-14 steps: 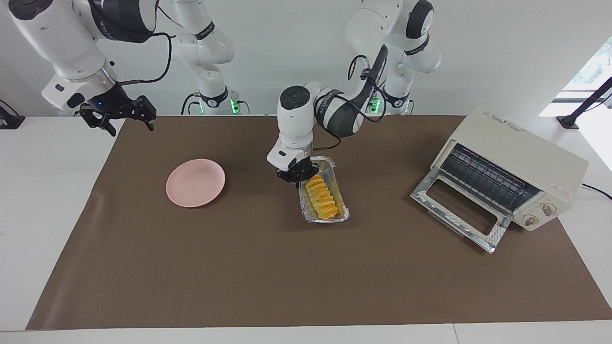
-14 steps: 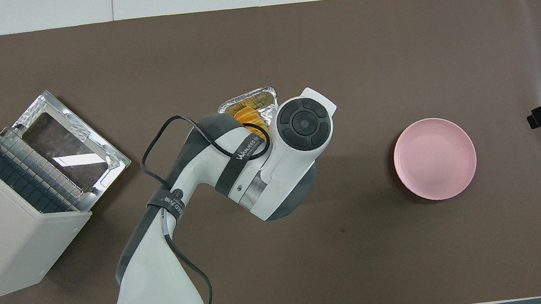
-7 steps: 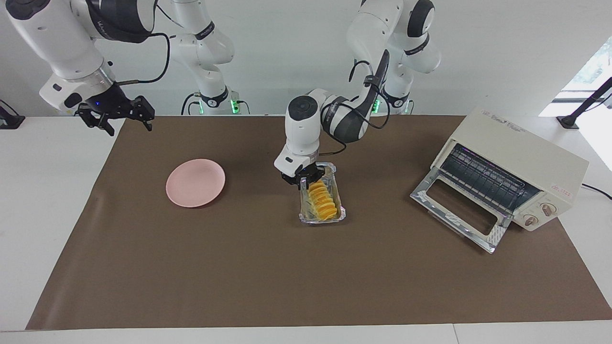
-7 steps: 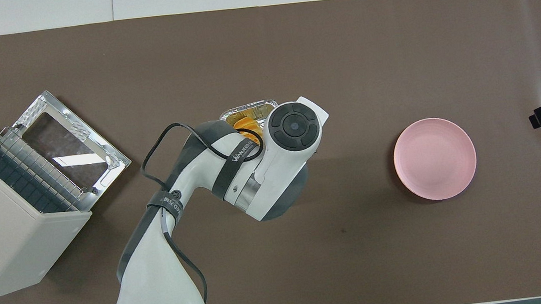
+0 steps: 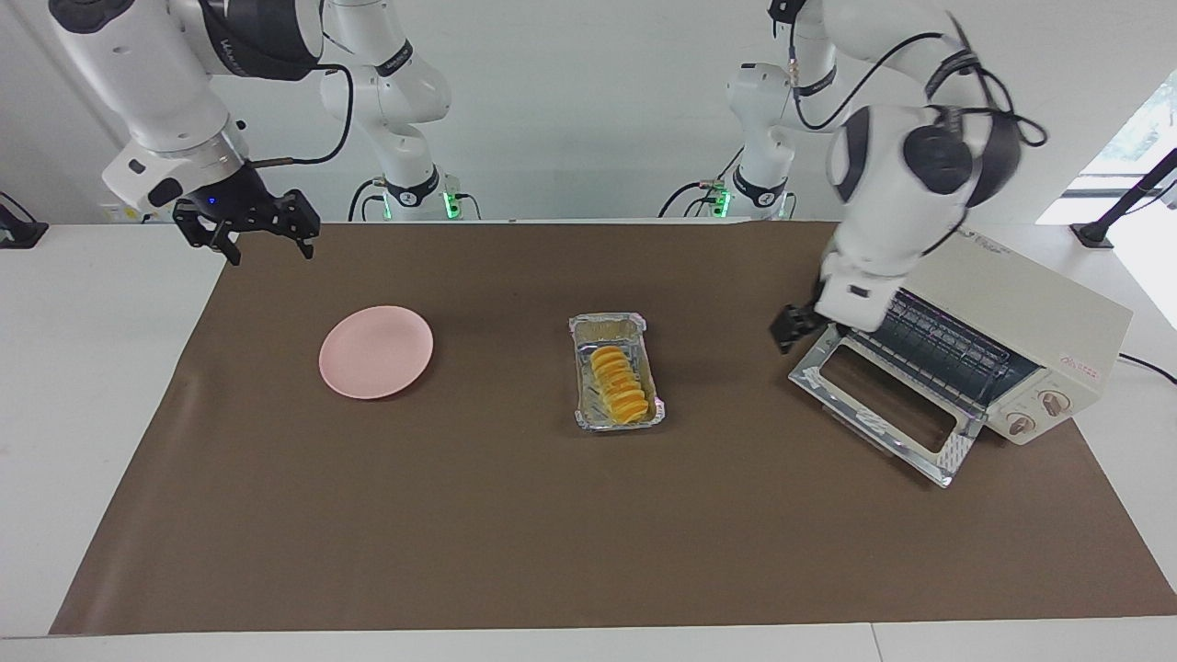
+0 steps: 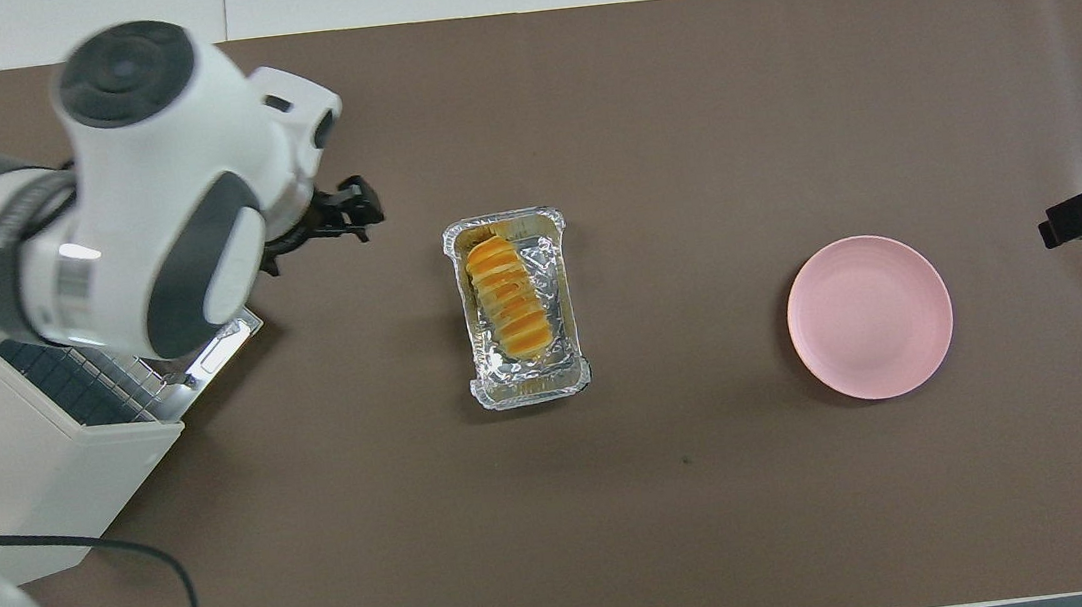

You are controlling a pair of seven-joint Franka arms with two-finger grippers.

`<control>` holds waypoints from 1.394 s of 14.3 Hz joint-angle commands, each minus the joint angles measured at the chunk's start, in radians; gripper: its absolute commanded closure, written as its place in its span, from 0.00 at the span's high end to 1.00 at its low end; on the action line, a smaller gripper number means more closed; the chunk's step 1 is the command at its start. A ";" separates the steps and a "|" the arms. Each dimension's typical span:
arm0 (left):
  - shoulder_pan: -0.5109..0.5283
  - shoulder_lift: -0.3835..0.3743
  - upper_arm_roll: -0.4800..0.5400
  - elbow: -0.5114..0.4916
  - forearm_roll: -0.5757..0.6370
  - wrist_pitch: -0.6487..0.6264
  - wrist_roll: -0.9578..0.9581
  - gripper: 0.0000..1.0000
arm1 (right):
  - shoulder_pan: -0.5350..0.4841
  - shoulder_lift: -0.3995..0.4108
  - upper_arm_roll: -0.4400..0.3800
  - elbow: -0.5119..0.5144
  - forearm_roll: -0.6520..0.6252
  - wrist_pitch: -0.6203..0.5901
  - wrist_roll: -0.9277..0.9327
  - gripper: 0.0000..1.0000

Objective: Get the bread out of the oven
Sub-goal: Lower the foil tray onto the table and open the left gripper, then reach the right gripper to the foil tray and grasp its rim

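Fingers [image 5: 793, 333] of left arm empty, well apart from bread [image 5: 617, 383].

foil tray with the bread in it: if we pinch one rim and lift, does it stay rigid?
Probably not. The foil tray has thin, crinkled walls, so a rim pinch would likely bend it. The bread lies lengthwise and fills much of it, so the unsupported end may sag. It looks light and could slide on the brown mat if pushed.
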State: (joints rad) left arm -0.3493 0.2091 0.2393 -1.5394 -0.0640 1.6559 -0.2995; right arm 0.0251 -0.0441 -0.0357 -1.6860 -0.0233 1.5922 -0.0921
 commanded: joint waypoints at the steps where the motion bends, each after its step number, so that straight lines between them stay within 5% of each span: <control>1: 0.180 -0.080 -0.021 -0.036 -0.013 -0.141 0.211 1.00 | 0.090 0.000 0.005 -0.029 0.002 0.057 0.144 1.00; 3: 0.214 -0.128 -0.014 -0.036 -0.001 -0.209 0.359 1.00 | 0.154 0.044 0.005 -0.024 0.006 0.100 0.222 1.00; 7: 0.144 -0.154 -0.021 -0.039 0.127 -0.275 0.362 1.00 | 0.254 0.170 0.005 0.021 0.014 0.213 0.342 1.00; 13: 0.156 -0.281 -0.024 -0.218 0.135 -0.228 0.373 1.00 | 0.400 0.351 0.005 0.080 0.025 0.356 0.486 1.00; 17: 0.220 -0.272 -0.095 -0.209 0.135 -0.194 0.369 1.00 | 0.467 0.554 0.004 0.280 0.022 0.354 0.622 1.00; 20: 0.214 -0.237 -0.100 -0.166 0.135 -0.197 0.370 1.00 | 0.493 0.596 0.005 0.296 0.023 0.370 0.693 1.00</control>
State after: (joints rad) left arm -0.1454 -0.0365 0.1536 -1.7114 0.0538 1.4441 0.0607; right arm 0.5115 0.5081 -0.0261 -1.4436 -0.0119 1.9607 0.5639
